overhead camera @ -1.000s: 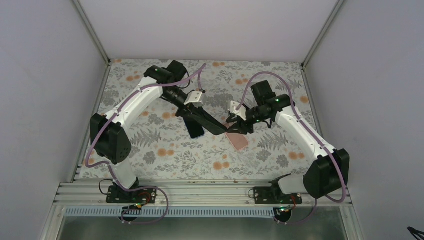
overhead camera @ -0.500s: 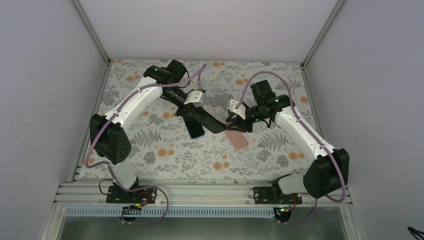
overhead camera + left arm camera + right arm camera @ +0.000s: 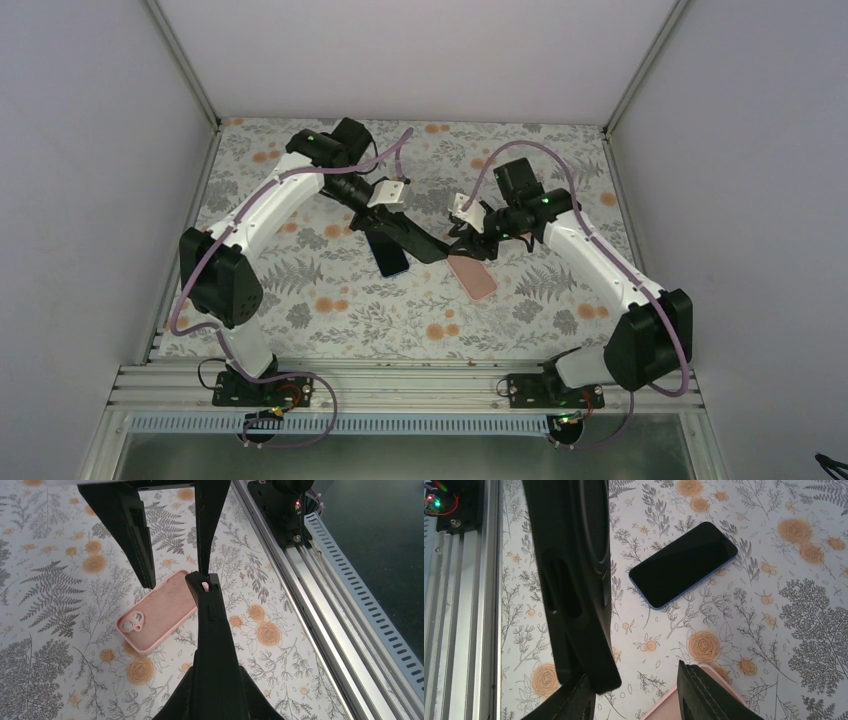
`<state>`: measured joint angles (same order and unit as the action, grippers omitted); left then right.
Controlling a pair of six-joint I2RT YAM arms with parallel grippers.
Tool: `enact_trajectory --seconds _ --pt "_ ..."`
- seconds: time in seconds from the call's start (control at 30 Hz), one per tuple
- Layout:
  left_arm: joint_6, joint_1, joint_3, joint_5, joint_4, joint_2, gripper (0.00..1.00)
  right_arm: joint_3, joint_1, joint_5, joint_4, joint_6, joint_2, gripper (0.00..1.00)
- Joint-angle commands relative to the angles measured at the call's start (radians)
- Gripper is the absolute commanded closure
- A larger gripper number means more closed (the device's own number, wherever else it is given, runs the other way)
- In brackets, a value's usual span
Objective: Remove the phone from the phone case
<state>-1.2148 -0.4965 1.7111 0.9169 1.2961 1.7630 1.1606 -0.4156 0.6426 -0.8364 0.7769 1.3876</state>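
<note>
While both arms are reaching in over the middle of the floral-patterned table (image 3: 330, 320), the phone (image 3: 683, 565) is lying flat on the surface with its dark face up, outside the case. The phone case (image 3: 155, 612), pink, is lying flat by itself with its hollow side up and its camera cut-out showing. It is sitting near the phone, on the right arm's side, and the two are not touching.

The left gripper (image 3: 438, 250) is holding a long, flat black thing between its fingers. A small pink spot is showing at the tip; what it is cannot be told. From the top camera, the black thing is crossing above the far end of the phone and hiding part of it. Its tip is hanging over one end of the phone case.

The right gripper (image 3: 634, 672) is holding its fingers apart and gripping nothing. Only tablecloth and a corner of the phone case are showing between them. One right fingertip is meeting the tip of the black thing; whether they are actually touching cannot be told.
</note>
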Motion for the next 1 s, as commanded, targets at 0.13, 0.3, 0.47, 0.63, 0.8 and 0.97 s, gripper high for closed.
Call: enact_trajectory --seconds 0.13,0.3,0.47,0.63,0.8,0.97 --pt "-0.040 -0.068 0.025 0.356 0.061 0.023 0.98 0.127 -0.062 -0.111 0.214 -0.098 0.075 0.53" --pt "-0.046 -0.068 0.022 0.373 0.061 0.041 0.98 0.236 -0.066 0.000 0.199 -0.125 0.123 0.45" --pt "-0.045 -0.064 0.059 0.384 0.060 0.073 0.98 0.356 -0.089 0.149 0.119 -0.111 0.210 0.42" --pt "-0.032 -0.060 0.124 0.429 0.061 0.124 0.98 0.346 -0.158 0.250 0.179 -0.154 0.265 0.43" --pt "-0.031 -0.058 0.148 0.441 0.060 0.146 0.98 0.332 -0.165 0.396 0.221 -0.190 0.315 0.43" --pt "-0.019 -0.042 0.173 0.433 0.059 0.160 0.98 0.367 -0.170 0.439 0.212 -0.209 0.370 0.79"
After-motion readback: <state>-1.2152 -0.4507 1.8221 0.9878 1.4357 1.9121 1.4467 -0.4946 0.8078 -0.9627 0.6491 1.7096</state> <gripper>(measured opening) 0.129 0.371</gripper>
